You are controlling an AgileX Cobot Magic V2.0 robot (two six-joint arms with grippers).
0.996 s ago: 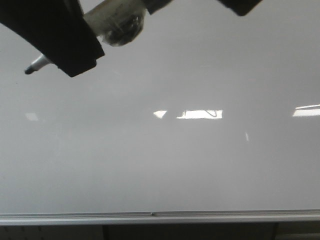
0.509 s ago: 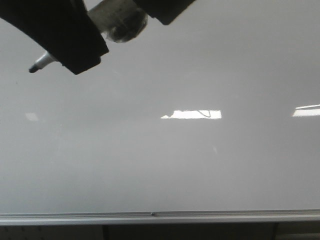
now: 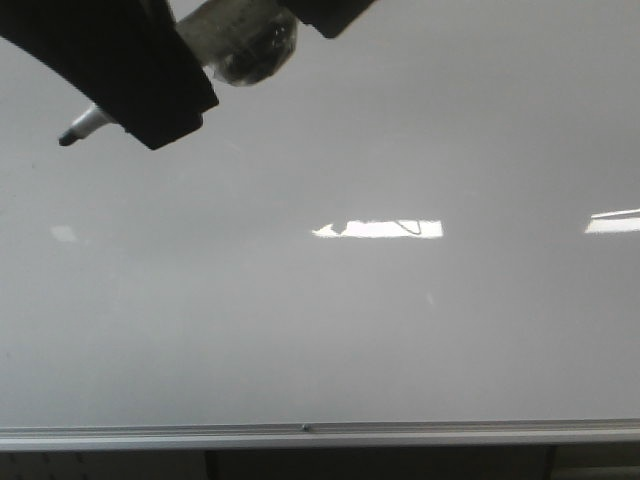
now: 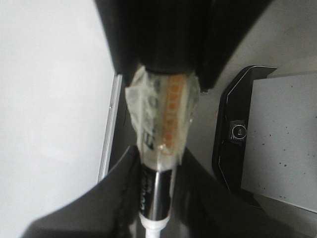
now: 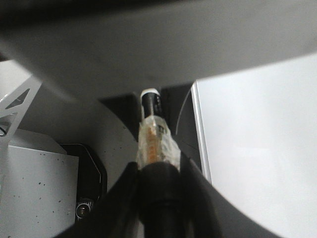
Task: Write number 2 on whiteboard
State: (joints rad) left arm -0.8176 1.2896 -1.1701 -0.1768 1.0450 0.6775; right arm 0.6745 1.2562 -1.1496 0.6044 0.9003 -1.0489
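Observation:
The whiteboard (image 3: 400, 330) fills the front view, with a silver rail (image 3: 300, 434) along its lower edge. No number 2 shows on it. A black marker (image 3: 240, 40) with clear tape round its middle hangs at the top left, its tip (image 3: 68, 137) pointing left, well above the board. My left gripper (image 3: 140, 110) is shut on the barrel near the tip, seen also in the left wrist view (image 4: 156, 218). My right gripper (image 3: 325, 15) is shut on the marker's black back end (image 5: 157, 178). The taped part (image 5: 154, 144) runs between the two grippers.
Bright light reflections (image 3: 385, 229) lie across the middle of the board. In the left wrist view a black camera unit (image 4: 237, 131) sits against a grey speckled surface (image 4: 282, 134). It also shows in the right wrist view (image 5: 84, 208), below a white bracket (image 5: 15, 104).
My right gripper's dark fingers, apart at the top a second ago, have come together at the marker's back end. The marker tip has shifted slightly right and up.

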